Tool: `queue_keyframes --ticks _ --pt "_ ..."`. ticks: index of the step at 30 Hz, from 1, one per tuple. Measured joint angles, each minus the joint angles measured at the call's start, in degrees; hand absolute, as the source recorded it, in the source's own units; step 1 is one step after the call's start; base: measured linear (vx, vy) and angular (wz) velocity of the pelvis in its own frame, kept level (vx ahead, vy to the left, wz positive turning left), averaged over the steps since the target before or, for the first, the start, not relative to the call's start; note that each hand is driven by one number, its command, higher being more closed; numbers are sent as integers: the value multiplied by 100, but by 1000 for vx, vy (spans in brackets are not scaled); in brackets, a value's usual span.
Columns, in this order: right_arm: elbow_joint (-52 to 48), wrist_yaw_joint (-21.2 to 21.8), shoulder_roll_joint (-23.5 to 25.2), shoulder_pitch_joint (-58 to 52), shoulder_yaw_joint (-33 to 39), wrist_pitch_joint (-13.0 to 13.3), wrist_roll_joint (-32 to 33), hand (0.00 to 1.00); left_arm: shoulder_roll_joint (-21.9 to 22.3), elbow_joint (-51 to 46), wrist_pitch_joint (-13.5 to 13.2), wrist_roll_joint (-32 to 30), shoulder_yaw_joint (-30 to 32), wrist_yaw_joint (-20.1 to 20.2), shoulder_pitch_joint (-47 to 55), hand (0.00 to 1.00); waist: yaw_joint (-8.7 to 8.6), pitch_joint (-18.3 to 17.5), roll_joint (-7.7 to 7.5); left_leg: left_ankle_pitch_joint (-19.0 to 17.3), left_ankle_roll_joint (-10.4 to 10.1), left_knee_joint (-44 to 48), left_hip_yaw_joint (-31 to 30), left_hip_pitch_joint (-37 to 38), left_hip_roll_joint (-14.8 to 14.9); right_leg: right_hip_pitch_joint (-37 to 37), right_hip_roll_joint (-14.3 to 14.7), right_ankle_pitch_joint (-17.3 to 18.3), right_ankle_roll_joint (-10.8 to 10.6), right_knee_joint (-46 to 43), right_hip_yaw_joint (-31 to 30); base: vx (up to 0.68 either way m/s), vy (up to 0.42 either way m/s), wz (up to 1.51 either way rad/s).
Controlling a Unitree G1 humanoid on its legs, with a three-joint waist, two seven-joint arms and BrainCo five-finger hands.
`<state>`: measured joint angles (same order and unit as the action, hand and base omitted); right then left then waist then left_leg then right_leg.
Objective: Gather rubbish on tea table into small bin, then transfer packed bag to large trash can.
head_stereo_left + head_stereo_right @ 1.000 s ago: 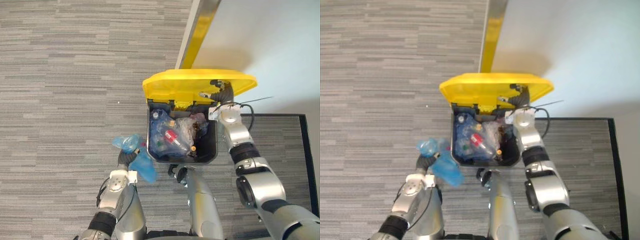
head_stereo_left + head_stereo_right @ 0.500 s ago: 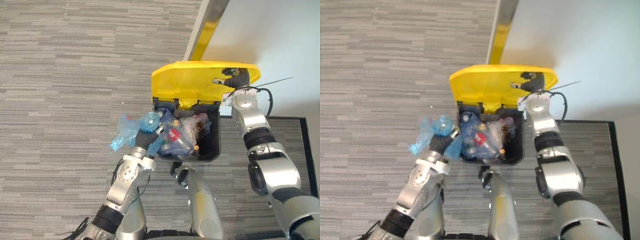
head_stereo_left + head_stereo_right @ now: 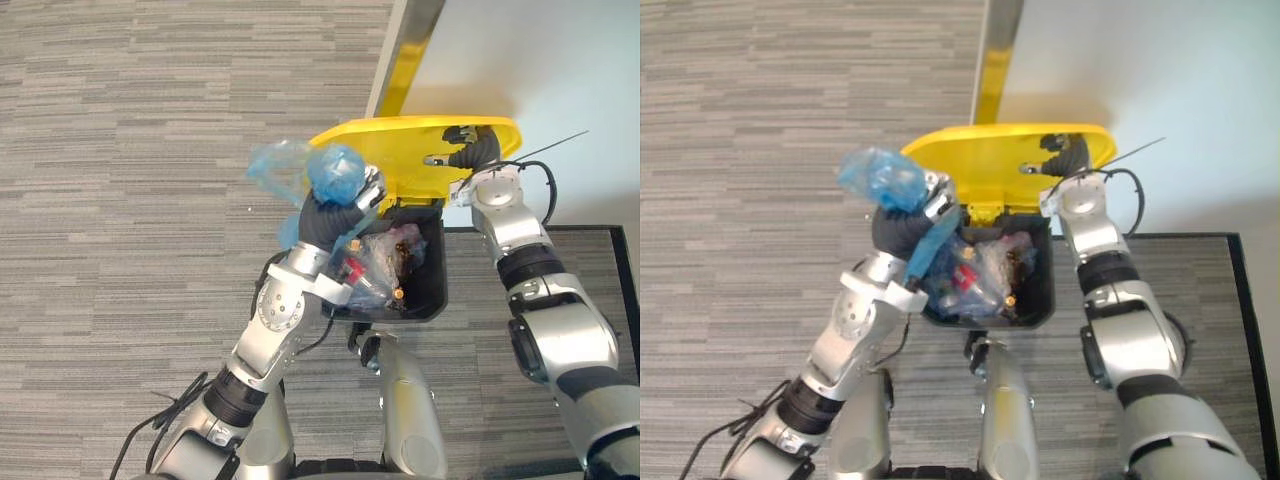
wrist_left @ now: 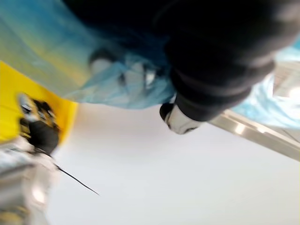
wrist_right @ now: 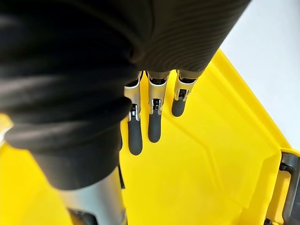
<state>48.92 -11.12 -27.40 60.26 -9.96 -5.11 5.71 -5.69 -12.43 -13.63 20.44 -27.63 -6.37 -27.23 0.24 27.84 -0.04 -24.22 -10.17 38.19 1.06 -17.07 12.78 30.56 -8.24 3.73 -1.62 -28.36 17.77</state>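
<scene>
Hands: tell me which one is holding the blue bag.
The left hand, raised by the black bin, has its fingers curled round the blue bag; the right hand only presses straight fingers against the yellow lid.

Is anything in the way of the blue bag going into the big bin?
Nothing visible is. The right hand props the yellow lid up, so the black bin is open right by the blue bag in the left hand. Rubbish lies inside.
</scene>
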Motion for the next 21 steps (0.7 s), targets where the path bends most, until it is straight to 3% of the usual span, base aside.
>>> queue_keyframes --ticks 12,17,21 --pt "0 4 -32 249 -153 -2 -1 0 155 234 -2 -73 -306 -120 -797 100 -87 0 0 65 -1 -114 144 -51 -36 161 7 -41 19 35 -109 15 7 -4" --pt "-1 7 -33 250 -152 -1 -5 0 205 1105 60 -364 -308 -119 -816 100 -109 0 0 64 0 -124 162 -65 -35 160 19 -73 28 99 -111 0 0 0" --pt "-101 8 -40 245 -149 1 -15 0 200 1937 268 -699 -321 -117 -829 100 -117 1 -3 79 25 -186 201 -108 -21 159 75 -181 22 301 -119 -3 3 -5"
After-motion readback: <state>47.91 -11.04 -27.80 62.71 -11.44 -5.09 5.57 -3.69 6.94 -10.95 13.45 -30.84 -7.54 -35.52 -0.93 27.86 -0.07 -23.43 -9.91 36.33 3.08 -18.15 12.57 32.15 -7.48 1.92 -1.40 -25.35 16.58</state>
